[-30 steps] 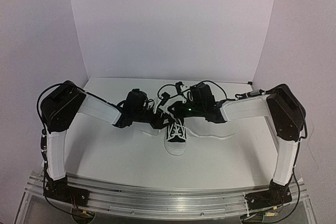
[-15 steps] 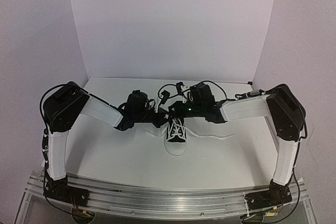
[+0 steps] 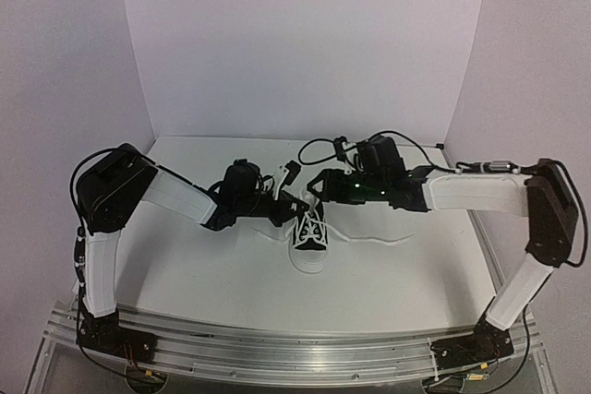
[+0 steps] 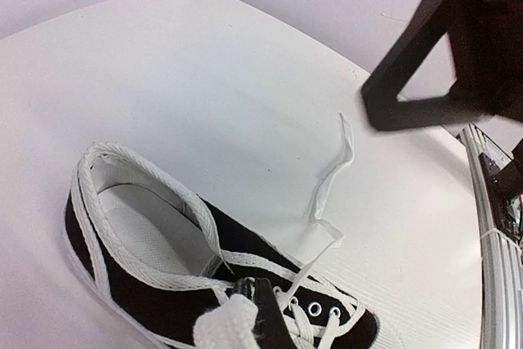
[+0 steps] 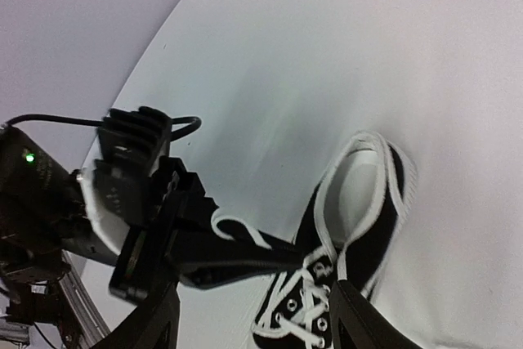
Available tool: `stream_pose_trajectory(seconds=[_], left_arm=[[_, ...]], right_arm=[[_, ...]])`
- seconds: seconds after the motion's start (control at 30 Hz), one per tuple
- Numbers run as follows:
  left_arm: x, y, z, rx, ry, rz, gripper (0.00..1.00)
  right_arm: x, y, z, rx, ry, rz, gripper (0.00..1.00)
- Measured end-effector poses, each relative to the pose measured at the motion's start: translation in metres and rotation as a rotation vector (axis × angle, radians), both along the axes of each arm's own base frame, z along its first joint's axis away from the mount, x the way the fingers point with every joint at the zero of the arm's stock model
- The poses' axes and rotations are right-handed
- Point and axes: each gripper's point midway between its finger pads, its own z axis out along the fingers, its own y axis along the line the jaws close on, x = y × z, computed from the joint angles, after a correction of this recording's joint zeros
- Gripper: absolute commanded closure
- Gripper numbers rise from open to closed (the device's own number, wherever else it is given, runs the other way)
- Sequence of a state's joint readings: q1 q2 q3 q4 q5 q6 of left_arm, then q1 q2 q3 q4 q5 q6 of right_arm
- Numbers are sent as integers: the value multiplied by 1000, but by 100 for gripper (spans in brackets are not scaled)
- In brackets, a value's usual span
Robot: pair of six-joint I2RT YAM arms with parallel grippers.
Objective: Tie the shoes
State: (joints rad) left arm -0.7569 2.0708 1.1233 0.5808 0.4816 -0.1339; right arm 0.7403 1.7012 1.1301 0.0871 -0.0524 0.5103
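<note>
A small black sneaker [image 3: 309, 244] with a white toe cap sits mid-table, toe toward the arm bases. My left gripper [image 3: 297, 207] is at the shoe's upper eyelets, shut on a white lace. In the left wrist view its closed tips [image 4: 255, 304] rest on the shoe [image 4: 155, 284] with the lace draped over them. My right gripper [image 3: 319, 184] hovers just behind the shoe, open and empty. Through its spread fingers [image 5: 159, 320] I see the shoe [image 5: 391, 226] and the left gripper [image 5: 245, 255] with a lace loop over it.
One loose lace end [image 3: 379, 242] trails across the table to the right of the shoe, seen also as a kinked lace strip [image 4: 328, 195]. Another lace end [image 3: 263, 232] lies to the shoe's left. White walls enclose the table on three sides.
The right gripper has opened, let go of the lace and pulled back to the right. The left gripper has closed on the lace at the eyelets.
</note>
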Motion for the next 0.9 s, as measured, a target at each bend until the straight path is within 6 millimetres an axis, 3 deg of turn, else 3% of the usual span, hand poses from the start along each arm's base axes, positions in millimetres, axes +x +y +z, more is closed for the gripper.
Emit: stream_pose_trajectory(seconds=[0.13, 0.2, 0.3, 0.37, 0.47, 0.6, 0.7, 0.9], left_arm=[[-5, -2, -1, 12, -26, -29, 100], [-8, -4, -1, 15, -40, -46, 100], [-13, -6, -2, 25, -59, -71, 100], [-16, -8, -2, 29, -78, -90, 100], [-18, -9, -3, 39, -110, -111, 100], [-22, -10, -5, 54, -143, -135, 100], [-24, -9, -8, 65, -157, -147, 100], [-27, -9, -9, 71, -172, -165, 100]], right_arm=[[-18, -49, 31, -33, 57, -165, 42], [-21, -89, 31, -72, 132, -320, 41], [-21, -159, 2, -192, 272, -569, 39], [-25, -205, -28, -303, 381, -713, 38], [-33, -244, -67, -434, 517, -823, 38], [-40, -264, -112, -577, 664, -861, 42], [-34, -264, -137, -631, 738, -863, 45], [-21, -253, -154, -619, 777, -859, 48]])
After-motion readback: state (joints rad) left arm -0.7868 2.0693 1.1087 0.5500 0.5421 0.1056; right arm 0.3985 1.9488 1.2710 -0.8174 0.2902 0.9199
